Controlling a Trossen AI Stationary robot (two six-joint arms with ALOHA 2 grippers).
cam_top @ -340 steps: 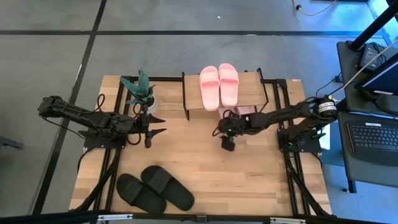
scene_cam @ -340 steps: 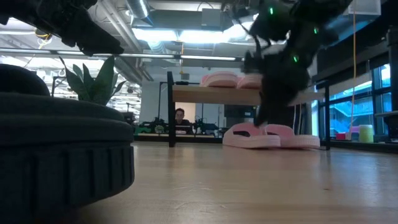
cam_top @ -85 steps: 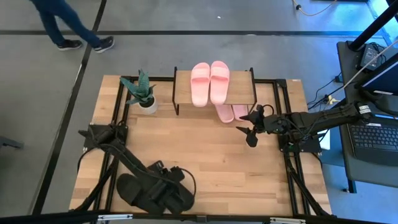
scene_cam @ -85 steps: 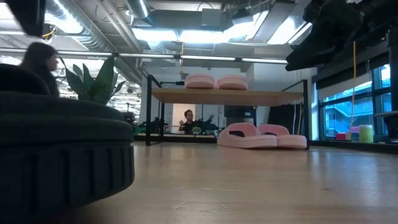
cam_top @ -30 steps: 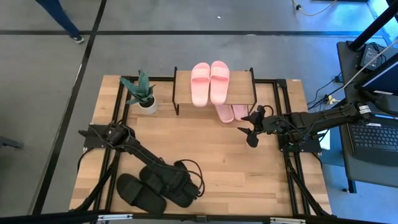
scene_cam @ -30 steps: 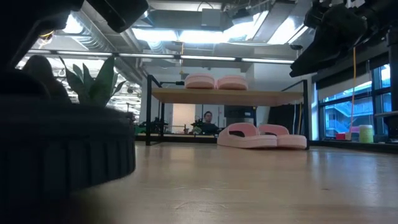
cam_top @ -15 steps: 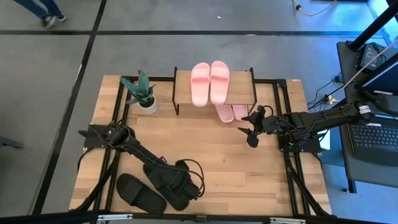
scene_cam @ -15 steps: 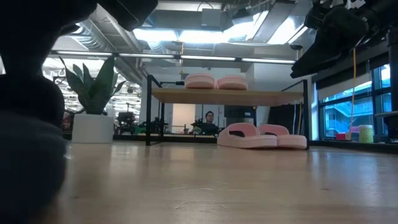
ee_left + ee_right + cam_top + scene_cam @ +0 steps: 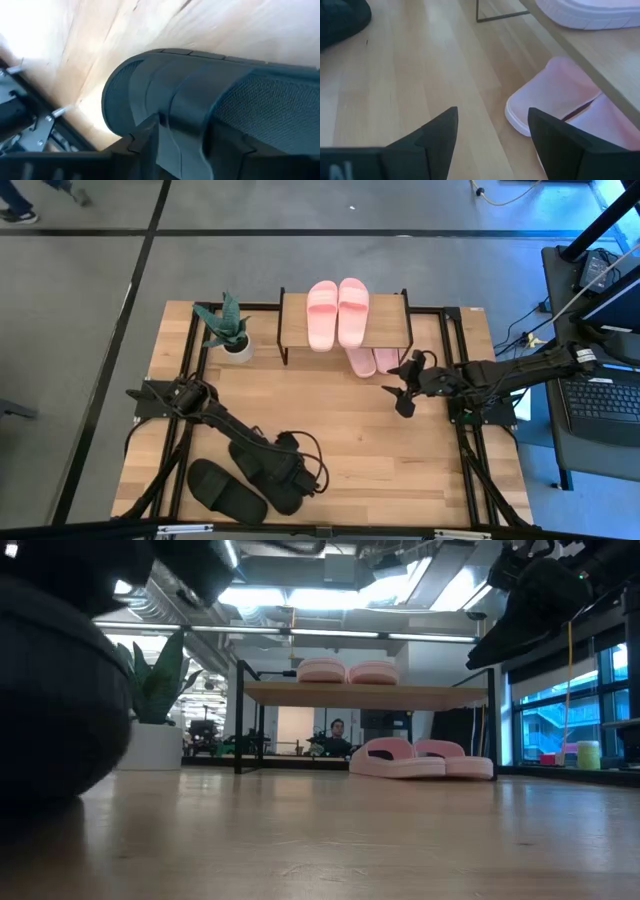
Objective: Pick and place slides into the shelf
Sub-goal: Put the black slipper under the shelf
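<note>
Slides of matte black foam are lying nearest the camera, well apart from the small two-tier shelf (image 9: pixel 345 330) with its light wooden top board and thin black frame. One black slide (image 9: pixel 227 489) is resting flat farthest from the shelf; the other black slide (image 9: pixel 262 468) is sitting just beside it, under the left gripper (image 9: pixel 285 472), which is pinching its wide strap (image 9: pixel 200 105). Judging by the look, the foam is being light, springy and not fragile, so the strap arch is seeming the best place to grip.

Closer to the shelf, the right gripper (image 9: pixel 492 131) is hovering just beside its lower tier with fingers spread wide, holding nothing. One pair of pale pink foam slides (image 9: pixel 370 361) is sitting on the lower tier, and another pale pink pair (image 9: pixel 338 312) is lying on the top board. A potted green plant (image 9: pixel 228 327) is standing just beside the shelf.
</note>
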